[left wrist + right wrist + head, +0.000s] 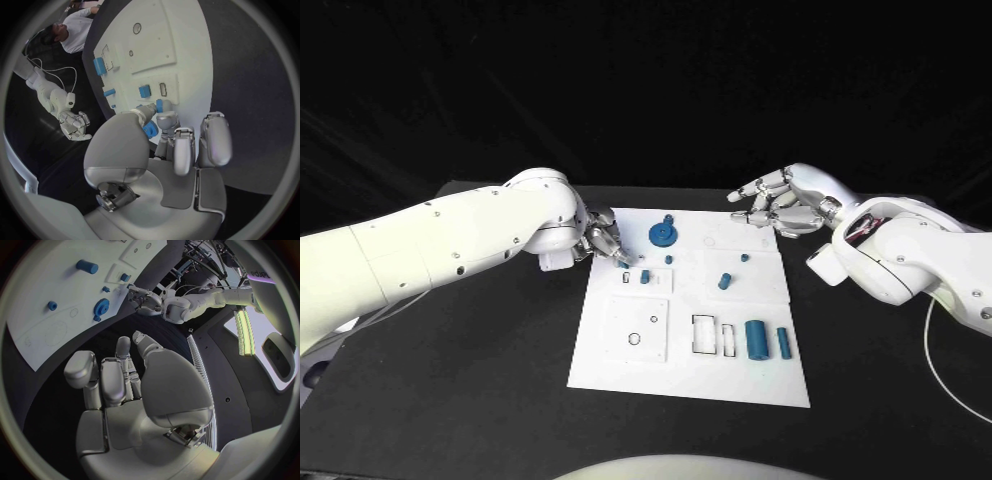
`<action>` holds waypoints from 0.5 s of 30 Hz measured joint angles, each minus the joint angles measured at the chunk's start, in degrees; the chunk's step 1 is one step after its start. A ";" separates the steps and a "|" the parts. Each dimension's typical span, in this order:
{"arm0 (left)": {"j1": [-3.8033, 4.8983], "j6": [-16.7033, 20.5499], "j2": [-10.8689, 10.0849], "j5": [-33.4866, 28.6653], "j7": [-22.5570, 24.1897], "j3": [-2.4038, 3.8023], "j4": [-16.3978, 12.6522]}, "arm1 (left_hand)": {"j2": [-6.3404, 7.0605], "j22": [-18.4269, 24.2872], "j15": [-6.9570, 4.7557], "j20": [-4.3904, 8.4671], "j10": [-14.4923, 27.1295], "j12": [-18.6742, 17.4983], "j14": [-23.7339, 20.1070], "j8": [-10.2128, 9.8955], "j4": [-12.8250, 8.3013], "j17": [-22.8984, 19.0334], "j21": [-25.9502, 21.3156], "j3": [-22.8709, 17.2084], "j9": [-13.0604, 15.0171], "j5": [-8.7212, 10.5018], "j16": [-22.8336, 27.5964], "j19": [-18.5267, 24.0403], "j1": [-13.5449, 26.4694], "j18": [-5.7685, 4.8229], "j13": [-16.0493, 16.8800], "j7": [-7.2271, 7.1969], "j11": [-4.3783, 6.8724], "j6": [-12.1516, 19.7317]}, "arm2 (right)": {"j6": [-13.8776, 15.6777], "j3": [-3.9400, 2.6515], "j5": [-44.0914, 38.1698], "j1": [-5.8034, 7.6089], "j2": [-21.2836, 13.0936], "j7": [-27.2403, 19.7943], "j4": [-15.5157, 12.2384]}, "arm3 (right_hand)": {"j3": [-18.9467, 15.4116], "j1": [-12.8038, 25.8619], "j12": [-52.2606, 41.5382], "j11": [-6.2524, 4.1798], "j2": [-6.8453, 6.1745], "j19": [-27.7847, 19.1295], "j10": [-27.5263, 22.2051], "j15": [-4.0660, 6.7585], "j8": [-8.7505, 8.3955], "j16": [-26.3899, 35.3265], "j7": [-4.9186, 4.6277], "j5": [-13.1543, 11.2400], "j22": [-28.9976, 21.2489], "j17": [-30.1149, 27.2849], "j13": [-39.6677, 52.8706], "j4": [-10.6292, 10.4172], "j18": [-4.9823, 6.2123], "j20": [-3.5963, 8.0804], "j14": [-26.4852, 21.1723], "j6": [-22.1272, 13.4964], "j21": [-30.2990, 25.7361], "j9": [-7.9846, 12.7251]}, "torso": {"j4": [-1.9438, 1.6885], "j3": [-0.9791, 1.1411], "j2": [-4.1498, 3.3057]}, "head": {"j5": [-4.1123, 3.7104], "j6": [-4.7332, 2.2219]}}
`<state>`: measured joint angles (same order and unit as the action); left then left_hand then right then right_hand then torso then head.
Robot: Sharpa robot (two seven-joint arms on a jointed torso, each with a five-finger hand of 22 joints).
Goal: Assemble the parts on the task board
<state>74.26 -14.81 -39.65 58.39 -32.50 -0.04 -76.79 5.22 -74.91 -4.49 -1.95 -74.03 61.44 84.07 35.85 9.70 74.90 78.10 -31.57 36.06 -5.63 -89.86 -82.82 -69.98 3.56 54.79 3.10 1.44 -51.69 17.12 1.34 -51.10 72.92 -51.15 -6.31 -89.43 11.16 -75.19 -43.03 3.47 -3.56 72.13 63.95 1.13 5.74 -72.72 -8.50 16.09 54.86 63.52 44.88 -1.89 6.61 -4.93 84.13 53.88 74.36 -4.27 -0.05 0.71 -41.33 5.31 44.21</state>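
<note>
Black tabletop is surrounding the white task board [625,365], which is lying lengthwise between the two arms. On the board, a blue gear [664,236] is sitting near the far edge, small blue parts are scattered across the middle, and a larger blue cylinder [756,339] and a slim blue bar [785,343] are lying beside empty rectangular slots [705,335] toward the near right.

The left hand [602,240] is working at the board's far left edge. In the left wrist view it is pinching a small blue part [150,130] between fingertips, just above the board surface, close to a rectangular recess. The right hand [783,205] is hovering off the board's far right corner, fingers apart and loosely curled, holding nothing.

The step in hand appears to be seating the pinched part. Doing it well likely means aligning the part with its recess before lowering, then pressing straight down without tilting.

Clearance is tight on the left: neighbouring small parts are lying just beside the fingertips and could be knocked. The board's edge is close under the left hand. Open tabletop on both sides is giving retreat room.
</note>
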 measured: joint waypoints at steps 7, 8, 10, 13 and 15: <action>-0.76 1.02 -0.78 1.31 0.82 -0.46 -1.91 | 0.08 0.00 0.00 0.20 -0.25 0.00 0.00 0.00 0.07 0.05 0.26 -0.24 -0.01 0.03 0.00 -0.21 0.08 0.00 0.08 0.05 -0.15 0.05 | 0.00 0.00 0.00 0.00 0.04 0.00 0.04 | 0.00 0.00 0.00 0.00 0.00 0.00 0.00 0.00 0.00 0.00 0.00 0.00 0.00 0.00 0.00 0.00 0.01 0.00 0.00 0.00 0.00 0.00 | 0.08 0.02 -0.01 | 0.18 0.09; -0.85 1.07 -0.83 1.51 0.92 -0.50 -2.04 | 0.15 0.00 0.00 0.20 -0.35 0.00 0.00 0.00 0.02 0.05 0.26 -0.30 -0.01 0.10 0.00 -0.21 0.15 0.00 0.08 -0.02 -0.06 -0.04 | 0.00 0.00 0.00 0.00 0.04 0.00 0.04 | 0.00 0.00 0.00 0.00 0.00 0.00 0.00 0.00 0.00 0.00 0.00 0.00 0.00 0.00 0.00 0.00 0.00 0.00 0.00 0.00 0.00 -0.01 | 0.08 0.02 -0.02 | 0.19 0.09; -0.95 1.09 -0.89 1.84 1.02 -0.52 -2.13 | 0.44 0.00 0.00 0.20 -0.41 0.00 0.00 0.00 -0.33 0.05 0.26 -0.65 -0.01 0.13 0.00 -0.21 0.44 0.00 0.08 -0.03 0.00 -0.22 | 0.00 0.00 0.00 0.00 0.03 0.00 0.05 | 0.00 0.00 0.00 0.00 0.00 0.00 0.00 0.00 0.00 0.00 0.00 0.00 0.00 0.00 0.00 0.00 0.00 0.00 0.00 0.00 0.00 -0.01 | 0.12 0.02 -0.03 | 0.21 0.15; -1.12 1.07 -0.91 2.45 1.07 -0.58 -2.16 | 0.54 0.00 0.00 0.20 -0.41 0.00 0.00 0.00 -0.40 0.04 0.26 -0.73 0.02 0.16 0.00 -0.21 0.54 0.00 0.07 -0.03 0.00 -0.23 | 0.00 0.00 0.00 0.00 0.01 -0.01 0.05 | 0.00 0.00 0.00 0.00 0.00 0.00 0.00 0.00 0.00 0.00 0.00 0.00 0.00 0.00 0.00 0.00 0.01 0.00 0.00 0.00 0.00 -0.01 | 0.13 0.08 -0.05 | 0.25 0.21; -1.21 1.02 -0.90 2.85 1.08 -0.60 -2.17 | 0.60 0.00 0.00 0.20 -0.41 0.00 0.00 0.00 -0.56 0.04 0.26 -0.89 0.04 0.16 0.00 -0.21 0.60 0.00 0.07 -0.03 0.00 -0.24 | 0.00 0.01 0.00 0.00 0.01 -0.01 0.05 | 0.00 0.00 0.00 0.00 0.00 0.00 0.00 0.00 0.00 0.00 0.00 0.00 0.00 0.00 0.00 0.00 0.00 0.00 0.00 0.00 0.00 -0.01 | 0.13 0.09 -0.05 | 0.25 0.24</action>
<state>73.05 -13.79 -40.55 61.24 -31.43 -0.64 -78.95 5.82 -74.91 -4.49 -1.75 -74.45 61.44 84.06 35.84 9.14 74.94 78.36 -32.46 36.10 -5.47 -89.86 -83.02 -69.38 3.57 54.87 3.07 1.44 -51.92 17.12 1.35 -51.10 72.92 -51.14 -6.32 -89.38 11.16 -75.19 -43.03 3.47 -3.55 72.13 63.95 1.13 5.74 -72.72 -8.50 16.10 54.86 63.52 44.88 -1.89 6.61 -4.93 84.13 53.88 74.36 -4.28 0.08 0.80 -41.37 5.56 44.46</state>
